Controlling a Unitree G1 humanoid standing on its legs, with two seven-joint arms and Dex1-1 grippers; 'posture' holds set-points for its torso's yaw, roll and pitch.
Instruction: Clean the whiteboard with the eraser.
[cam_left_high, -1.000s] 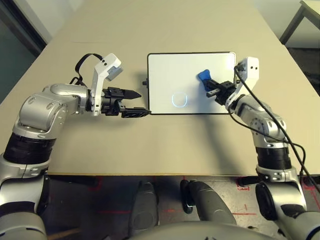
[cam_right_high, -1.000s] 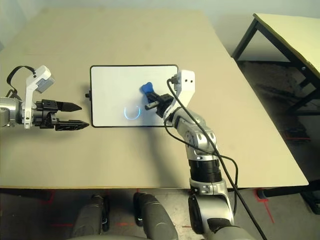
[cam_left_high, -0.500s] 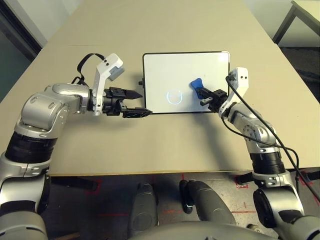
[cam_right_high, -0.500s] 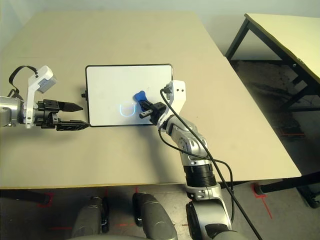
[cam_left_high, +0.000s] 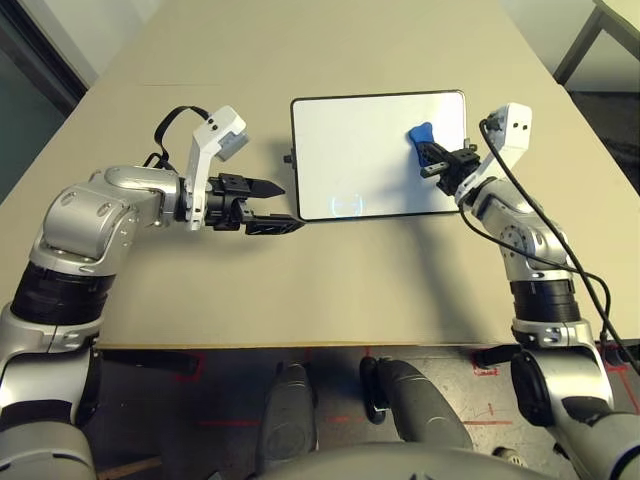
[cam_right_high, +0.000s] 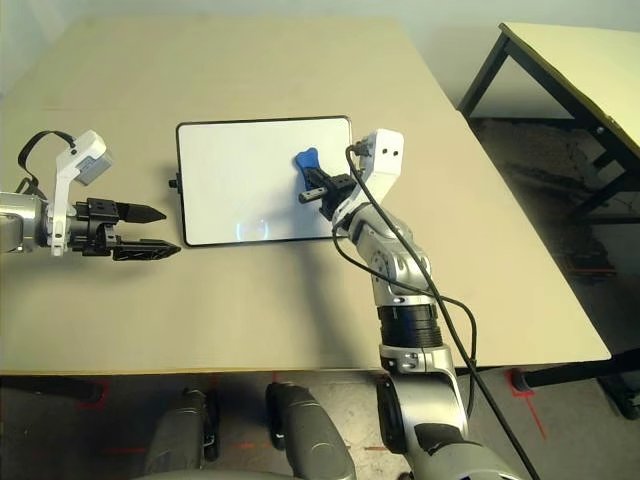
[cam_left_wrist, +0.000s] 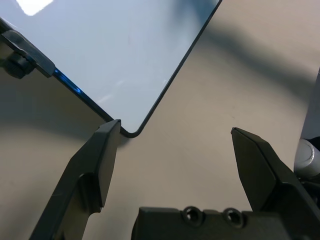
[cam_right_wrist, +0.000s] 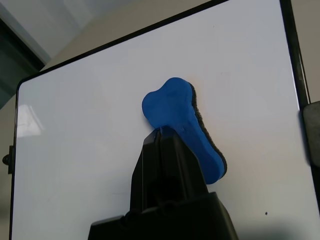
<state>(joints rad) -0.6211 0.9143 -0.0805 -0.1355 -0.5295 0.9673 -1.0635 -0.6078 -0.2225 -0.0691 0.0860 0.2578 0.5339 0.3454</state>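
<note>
The whiteboard (cam_left_high: 365, 140) lies flat in the middle of the tan table (cam_left_high: 300, 290), with two faint blue arcs of reflected light near its near edge. My right gripper (cam_left_high: 428, 150) is shut on the blue eraser (cam_left_high: 419, 133), which rests on the board's right part. The right wrist view shows the eraser (cam_right_wrist: 175, 107) pressed flat on the white surface (cam_right_wrist: 75, 150) ahead of the gripper (cam_right_wrist: 161, 134). My left gripper (cam_left_high: 289, 206) stands open just left of the board's near left corner (cam_left_wrist: 131, 133), holding nothing.
A black knob (cam_left_high: 287, 157) sticks out of the board's left side. A second table (cam_right_high: 580, 70) with black legs stands off to the right. A black cable (cam_left_high: 560, 270) hangs along my right forearm. Bare tabletop (cam_left_high: 330, 50) stretches beyond the board.
My right gripper swept the eraser toward the blue circle, then back to the board's right part. The circle is a light reflection and now shows as two faint arcs. The left arm has not moved; the camera shifted.
</note>
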